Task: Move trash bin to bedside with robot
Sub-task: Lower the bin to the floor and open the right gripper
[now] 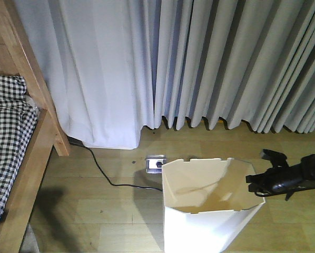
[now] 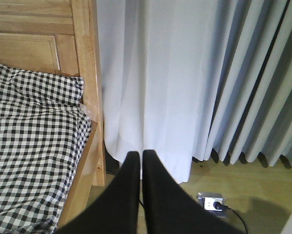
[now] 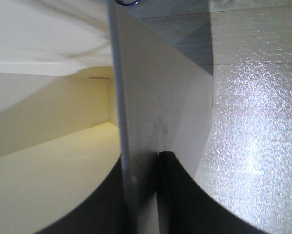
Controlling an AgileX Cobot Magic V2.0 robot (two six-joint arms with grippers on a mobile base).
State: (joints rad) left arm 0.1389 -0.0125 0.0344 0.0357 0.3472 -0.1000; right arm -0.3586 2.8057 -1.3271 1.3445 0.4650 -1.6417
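Judged partway. Grip secured: right hand (image 1: 257,185) pinching the rim wall of the trash bin (image 1: 199,221), one finger inside, one outside. Bin immediately left of that hand; bed (image 1: 26,174) well apart, farther left. Transfer to bedside not yet done. Left hand (image 2: 141,161) pressed together, empty. Counted: one bin, one bed, two hands, one floor socket (image 1: 155,164), one cable (image 1: 102,171).

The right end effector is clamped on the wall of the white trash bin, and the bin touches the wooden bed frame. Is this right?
No. The right end effector is clamped on the trash bin wall, but the bin stands apart from the bed frame, with floor and a black cable between. The exterior front-facing view shows it.
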